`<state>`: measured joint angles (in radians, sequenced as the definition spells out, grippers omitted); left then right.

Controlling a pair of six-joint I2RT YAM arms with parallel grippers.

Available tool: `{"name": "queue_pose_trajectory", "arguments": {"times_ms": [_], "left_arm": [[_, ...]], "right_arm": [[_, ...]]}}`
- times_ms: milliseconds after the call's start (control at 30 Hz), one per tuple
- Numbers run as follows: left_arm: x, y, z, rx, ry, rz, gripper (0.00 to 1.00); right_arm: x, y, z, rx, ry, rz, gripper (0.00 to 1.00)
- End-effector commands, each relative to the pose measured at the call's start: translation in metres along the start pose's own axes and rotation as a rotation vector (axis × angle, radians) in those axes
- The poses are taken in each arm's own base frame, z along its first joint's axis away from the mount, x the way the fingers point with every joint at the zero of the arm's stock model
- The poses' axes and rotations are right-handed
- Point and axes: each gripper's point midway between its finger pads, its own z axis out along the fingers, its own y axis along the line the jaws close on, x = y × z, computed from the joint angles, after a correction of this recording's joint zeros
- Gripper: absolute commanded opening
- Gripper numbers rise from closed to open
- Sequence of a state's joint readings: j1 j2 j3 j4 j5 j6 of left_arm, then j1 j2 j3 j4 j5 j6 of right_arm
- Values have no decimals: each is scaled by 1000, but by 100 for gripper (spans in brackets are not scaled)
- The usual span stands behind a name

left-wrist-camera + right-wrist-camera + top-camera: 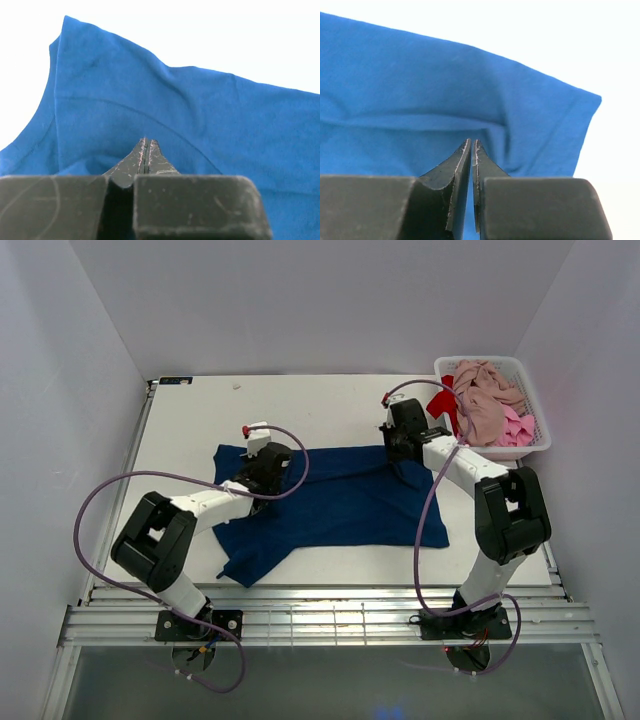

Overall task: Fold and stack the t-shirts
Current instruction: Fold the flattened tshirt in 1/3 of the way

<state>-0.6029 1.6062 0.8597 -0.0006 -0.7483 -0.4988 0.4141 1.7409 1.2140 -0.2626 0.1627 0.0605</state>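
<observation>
A navy blue t-shirt (350,505) lies spread out on the white table (200,420). My left gripper (272,472) is low over its left part, and my right gripper (403,452) is low over its far right edge. In the left wrist view the left gripper (146,142) is shut above the blue cloth (200,100), with nothing between the jaws. In the right wrist view the right gripper (471,142) is shut to a hairline gap over a fold near the shirt's corner (420,75). No cloth shows pinched. No printed graphic is visible.
A white slotted basket (530,380) stands at the back right corner. It holds a crumpled pink-beige t-shirt (485,400), a bright pink one (515,428) and a red one (445,405). Grey walls close in the table. Metal rails run along the near edge (330,615).
</observation>
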Motion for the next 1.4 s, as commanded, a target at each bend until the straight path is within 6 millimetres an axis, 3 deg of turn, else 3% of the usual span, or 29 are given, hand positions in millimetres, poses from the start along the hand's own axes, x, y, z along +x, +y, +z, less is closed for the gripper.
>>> {"name": "queue_pose_trajectory", "arguments": {"times_ms": [0, 267, 533, 667, 800, 933, 1067, 1233, 1367], "left_arm": [[-27, -4, 2, 58, -57, -28, 0], [-2, 36, 54, -59, 48, -49, 0], [27, 66, 66, -139, 166, -79, 0], [30, 83, 75, -179, 221, -128, 0], [35, 99, 82, -208, 270, -149, 0], [42, 112, 95, -212, 332, -182, 0], [50, 124, 108, -231, 379, -189, 0], [46, 117, 121, -205, 396, -193, 0], [41, 110, 137, -185, 410, -168, 0]], "right_arm": [[-22, -26, 5, 59, -42, 41, 10], [-1, -69, 27, 136, 27, 108, 9], [27, -83, 42, 171, 115, 142, 8], [49, -87, 59, 187, 206, 153, 8], [56, -99, 70, 214, 239, 173, 8], [55, -117, 77, 242, 249, 196, 8], [40, -138, 85, 265, 238, 213, 8], [32, -158, 103, 278, 246, 205, 8], [12, -166, 120, 274, 216, 168, 8]]}}
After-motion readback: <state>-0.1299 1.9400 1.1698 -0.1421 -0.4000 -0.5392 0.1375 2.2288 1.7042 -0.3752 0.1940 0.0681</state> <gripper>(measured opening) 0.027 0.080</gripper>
